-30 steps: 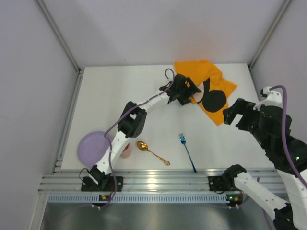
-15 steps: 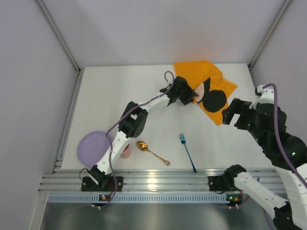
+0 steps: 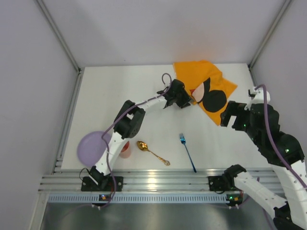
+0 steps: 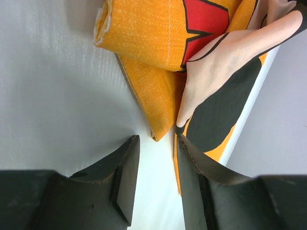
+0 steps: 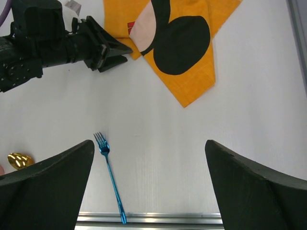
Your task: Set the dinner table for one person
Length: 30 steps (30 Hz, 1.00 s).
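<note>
Backing off a little toward the near-left, the left gripper (image 4: 156, 143) has slipped off the cloth it was over a second ago and now sits at that cloth's edge; its arm reaches long and low across the dinner table (image 3: 120, 105), elbow bent mid-table; the two dark fingers stand slightly parted with nothing pinched, the orange corner lying just ahead of the gap and the right finger touching the cloth's rim. The right arm has swung slightly left, wrist raised over the table's right side; the right gripper (image 5: 149, 143) is spread wide and empty.

One placemat (image 3: 211, 88), one fork (image 3: 187, 152), one spoon (image 3: 152, 152), one plate (image 3: 91, 147), and one small reddish vessel (image 3: 125, 151) half hidden under the left arm.

The placemat is woven orange cloth, rumpled and folded over itself, printed with black, red and pale patches, at the far right; the fork is thin, shiny blue metal; the spoon is glossy gold with an ornate handle; the plate is round, matte lilac; the table is flat, matte white, with a ribbed aluminium rail (image 3: 158, 179) along its near edge.
</note>
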Each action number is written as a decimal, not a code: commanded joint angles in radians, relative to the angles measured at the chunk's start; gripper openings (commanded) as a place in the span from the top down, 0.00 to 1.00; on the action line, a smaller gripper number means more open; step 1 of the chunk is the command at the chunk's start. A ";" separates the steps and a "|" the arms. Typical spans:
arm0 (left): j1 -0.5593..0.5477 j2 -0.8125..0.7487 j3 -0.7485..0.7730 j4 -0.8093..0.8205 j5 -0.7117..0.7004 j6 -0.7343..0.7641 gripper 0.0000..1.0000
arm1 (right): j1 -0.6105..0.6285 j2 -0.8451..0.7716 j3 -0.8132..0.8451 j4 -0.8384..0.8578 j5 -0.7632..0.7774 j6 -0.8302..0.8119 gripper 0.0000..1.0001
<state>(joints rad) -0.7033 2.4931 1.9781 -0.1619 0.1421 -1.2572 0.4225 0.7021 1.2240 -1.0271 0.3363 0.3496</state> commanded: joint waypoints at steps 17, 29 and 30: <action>-0.018 0.115 0.142 -0.074 0.033 0.054 0.79 | -0.007 -0.018 -0.009 0.006 0.010 -0.004 0.00; 0.008 0.041 0.096 -0.096 0.074 0.134 1.00 | -0.007 -0.010 -0.020 0.028 0.015 0.006 0.00; 0.013 0.020 0.113 -0.122 0.083 0.181 1.00 | -0.007 0.002 -0.015 0.035 -0.002 0.006 0.00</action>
<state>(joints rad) -0.7059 2.5771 2.0995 -0.1913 0.1970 -1.1801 0.4225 0.6899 1.2015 -1.0260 0.3382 0.3515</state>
